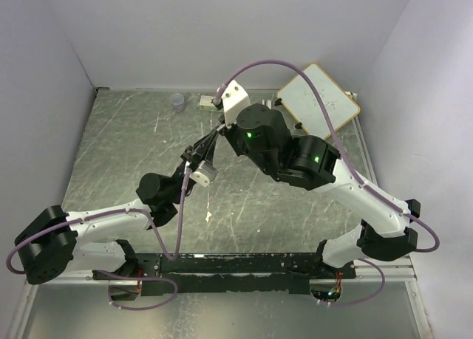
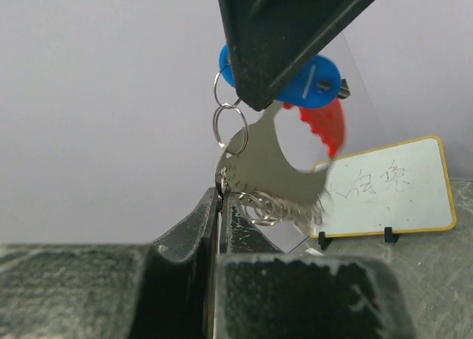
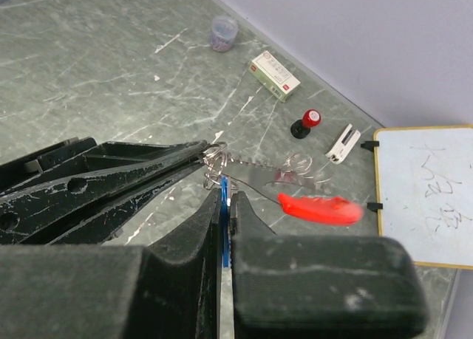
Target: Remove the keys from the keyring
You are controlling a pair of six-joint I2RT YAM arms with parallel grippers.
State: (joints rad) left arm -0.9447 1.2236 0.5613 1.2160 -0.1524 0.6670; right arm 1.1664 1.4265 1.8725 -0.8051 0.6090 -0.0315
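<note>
The key bunch hangs in the air between my two grippers. My left gripper (image 2: 219,195) is shut on the keyring end of the silver jagged-edged piece (image 2: 266,165). Linked wire rings (image 2: 230,125) run up from there to the blue-headed key (image 2: 307,84). A red strip (image 2: 325,126) hangs blurred beside the silver piece. My right gripper (image 3: 227,196) is shut on the blue-headed key (image 3: 224,221); the left fingers (image 3: 148,169) come in from the left and pinch the rings (image 3: 215,156). In the top view both grippers meet above mid-table (image 1: 209,142), and the keys are hidden there.
A whiteboard (image 1: 319,99) stands at the back right. A small clear cup (image 3: 224,32), a white box (image 3: 273,74), a red-and-black knob (image 3: 307,121) and a small white clip-like piece (image 3: 344,143) lie near the back wall on the grey marbled table (image 1: 118,154).
</note>
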